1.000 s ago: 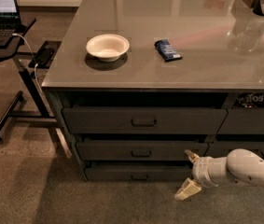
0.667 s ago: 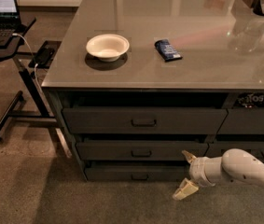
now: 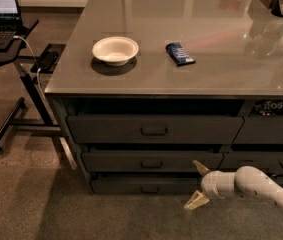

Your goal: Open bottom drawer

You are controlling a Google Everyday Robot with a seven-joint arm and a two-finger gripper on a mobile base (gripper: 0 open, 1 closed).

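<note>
The bottom drawer [image 3: 131,186] is the lowest, slimmest dark-grey front of the left stack of three, with a small central handle [image 3: 149,189]. Its front sits about flush with the drawers above. My gripper [image 3: 194,185] comes in from the lower right on a white arm [image 3: 261,189]. It is open, one fingertip [image 3: 198,164] up by the middle drawer's right end and the other fingertip [image 3: 191,204] down near the floor. It hangs in front of the bottom drawer's right part, right of the handle, holding nothing.
On the grey counter [image 3: 191,39] sit a white bowl [image 3: 115,50] and a blue packet [image 3: 179,53]. A laptop stand [image 3: 18,91] with a laptop [image 3: 0,9] is at the left. A second drawer stack [image 3: 271,134] is at the right. Carpeted floor [image 3: 41,204] spreads in front.
The gripper has slid slightly left along the lower drawers, staying open. The drawers have not moved.
</note>
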